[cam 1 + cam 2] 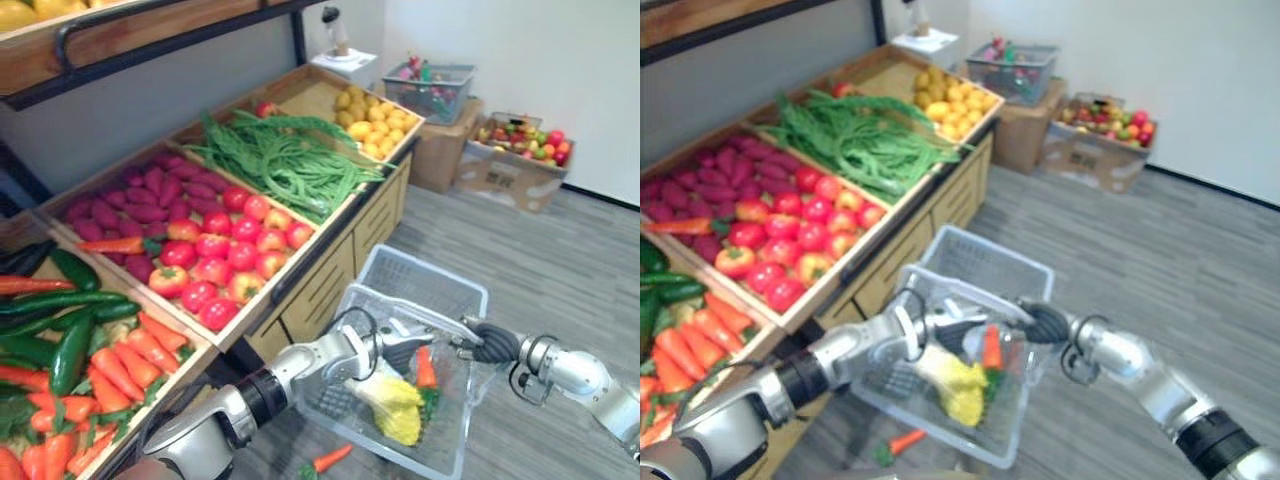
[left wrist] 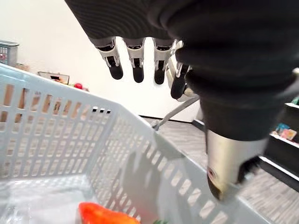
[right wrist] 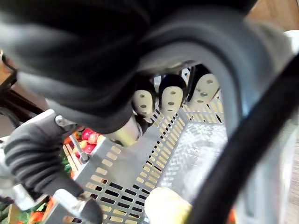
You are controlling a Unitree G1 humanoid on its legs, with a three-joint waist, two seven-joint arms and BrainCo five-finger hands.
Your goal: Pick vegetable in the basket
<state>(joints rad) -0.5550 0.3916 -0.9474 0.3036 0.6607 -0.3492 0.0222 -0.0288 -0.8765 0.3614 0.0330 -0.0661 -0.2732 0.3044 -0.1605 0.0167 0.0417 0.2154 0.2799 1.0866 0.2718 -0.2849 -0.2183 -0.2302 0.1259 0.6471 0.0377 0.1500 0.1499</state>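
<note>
The robot's right hand (image 1: 488,344) is curled round the thin handle (image 1: 440,318) of a pale grey plastic mesh basket (image 1: 425,280), holding it up beside a wooden produce stand (image 1: 300,270). The left hand (image 1: 392,342) hovers over the basket, its fingers (image 2: 135,65) straight and empty. Inside, an orange carrot (image 1: 425,368) leans by the right wall. Its tip points toward the far edge and its leafy end toward the near one. A yellow-green leafy cabbage (image 1: 392,405) lies just beside it.

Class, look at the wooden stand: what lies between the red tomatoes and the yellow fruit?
A heap of long green beans lies between the tomatoes and the yellow fruit, as the left eye view shows.
</note>
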